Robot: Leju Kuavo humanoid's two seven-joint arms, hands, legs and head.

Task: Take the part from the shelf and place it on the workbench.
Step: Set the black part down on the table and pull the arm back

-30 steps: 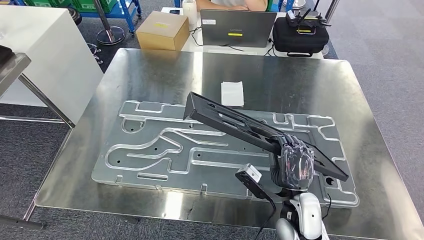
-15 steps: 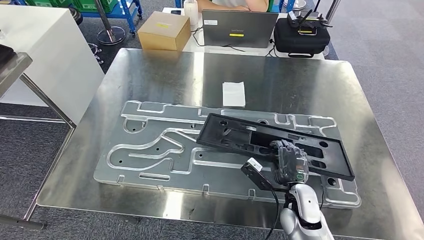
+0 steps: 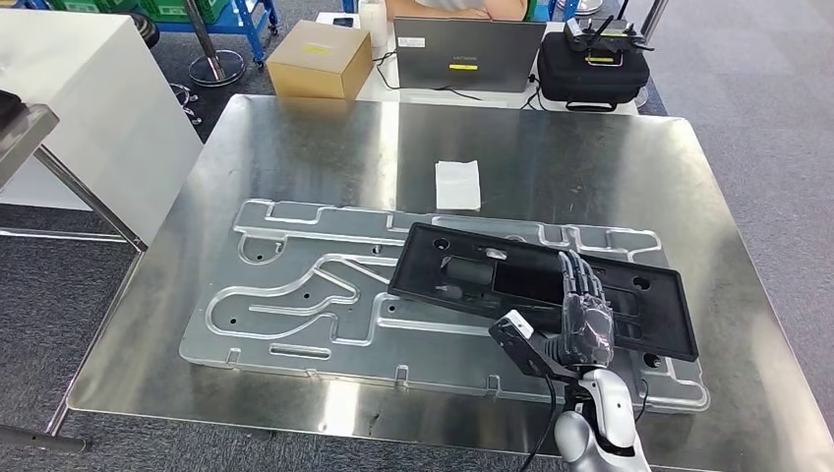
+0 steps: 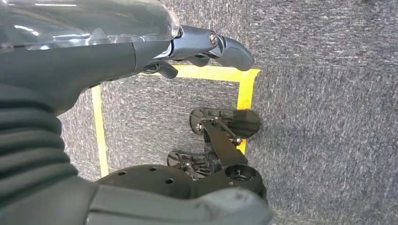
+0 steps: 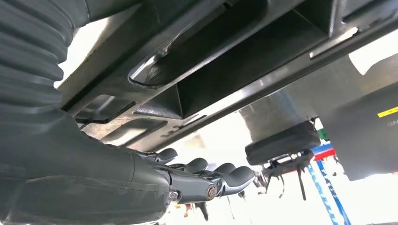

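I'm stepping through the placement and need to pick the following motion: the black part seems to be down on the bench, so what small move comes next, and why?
Probably lift the right hand straight up and draw it back. The black part lies flat on the grooved metal plate on the workbench, and the fingers lie stretched across its top rather than wrapped around it, so it looks released.

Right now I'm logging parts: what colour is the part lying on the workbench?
Black; the part shows best in the head view.
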